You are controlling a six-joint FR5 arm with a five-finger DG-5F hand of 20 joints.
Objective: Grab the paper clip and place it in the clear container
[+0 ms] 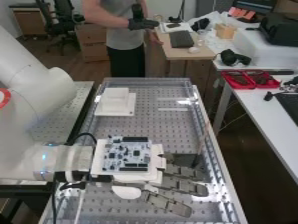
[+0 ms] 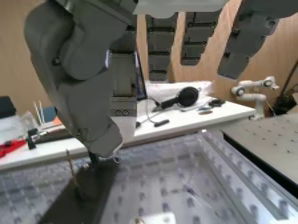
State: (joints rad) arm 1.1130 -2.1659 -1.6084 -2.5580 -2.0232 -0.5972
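High view: arm enters from the left, its hand over the perforated bench top, toward the near end. Circuit board lies flat on a pale mounting plate above the hand. White stepped block sits on the bench top, farther along, apart from the hand. Red trays on the side table.

Wrist view: hand with the thumb and nearest finger curled to meet at the tips — a pinch. Other fingers straight and spread, gaps between them. Paper clip at the pinching tips, above the bench top; only a small bright loop pokes out, rest hidden. Thin brown rod near the thumb tip, upright with a slight tilt. Beyond — headphones on a white table, small white robot arm just beside it.
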